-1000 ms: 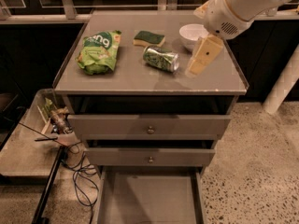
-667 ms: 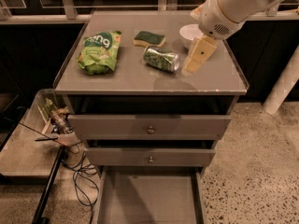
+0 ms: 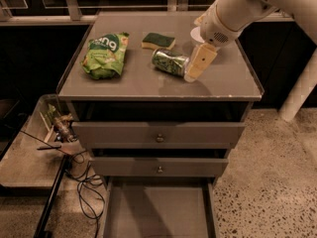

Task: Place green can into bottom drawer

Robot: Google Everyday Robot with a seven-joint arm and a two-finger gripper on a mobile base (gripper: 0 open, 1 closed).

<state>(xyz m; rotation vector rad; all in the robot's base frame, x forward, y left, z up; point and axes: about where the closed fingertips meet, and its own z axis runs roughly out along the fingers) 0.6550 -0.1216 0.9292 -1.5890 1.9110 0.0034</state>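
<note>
green can point(image 3: 170, 62): on its side, long axis roughly along the bench point(image 3: 148, 86) front edge
claw point(image 3: 194, 69): just beside the can's end, right-edge side; open

Only one print is partly legible to us: large white letters ending in "ng" on the green snack bag point(image 3: 103, 56), which lies at the left of the cabinet top point(image 3: 148, 86) (we cannot make out the rest of the word). The green can point(image 3: 170, 62) carries pale markings we cannot read. The gripper point(image 3: 193, 73) is low over the cabinet top, just beside the can.
</note>
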